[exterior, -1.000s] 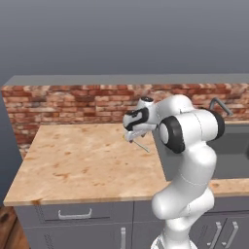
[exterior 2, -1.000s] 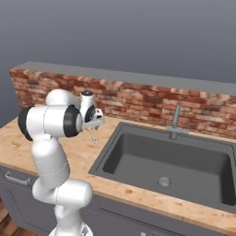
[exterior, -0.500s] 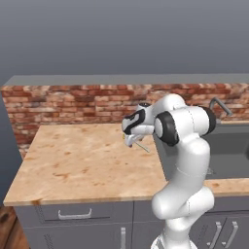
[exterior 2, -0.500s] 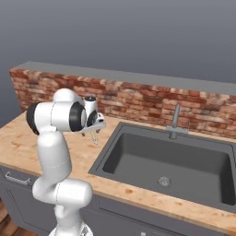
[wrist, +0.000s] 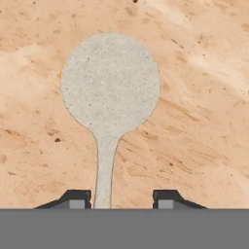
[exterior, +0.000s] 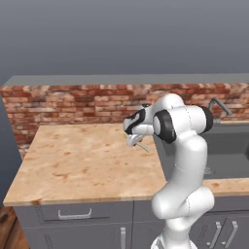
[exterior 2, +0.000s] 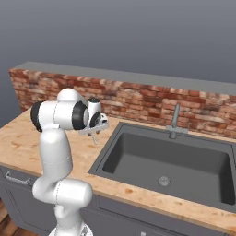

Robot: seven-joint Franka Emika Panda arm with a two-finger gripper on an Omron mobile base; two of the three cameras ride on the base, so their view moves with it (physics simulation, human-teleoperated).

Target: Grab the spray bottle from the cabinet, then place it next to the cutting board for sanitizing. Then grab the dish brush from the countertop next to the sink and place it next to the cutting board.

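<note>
The dish brush (wrist: pixel 111 87) lies flat on the countertop (exterior: pixel 82 160), its round cream head away from the hand and its pale handle running back between my fingertips. My gripper (wrist: pixel 121 198) points straight down over the handle. The jaws straddle the handle, which sits close to the left fingertip (wrist: pixel 78 197), with a wide gap to the right one. In the base views the gripper (exterior: pixel 132 141) (exterior 2: pixel 94 131) hovers just left of the sink (exterior 2: pixel 166 161), and the brush handle (exterior: pixel 142 146) pokes out beneath it. The spray bottle, cabinet and cutting board are out of view.
A slim grey faucet (exterior 2: pixel 175 122) stands behind the basin. A red brick backsplash (exterior: pixel 73 104) runs along the back of the counter. Grey base cabinets with short handles (exterior: pixel 74 213) sit below. The counter stretches wide to the left of the arm.
The hand has dropped a little toward the countertop over the brush handle and the arm has leaned forward. The brush has stayed where it lay.
</note>
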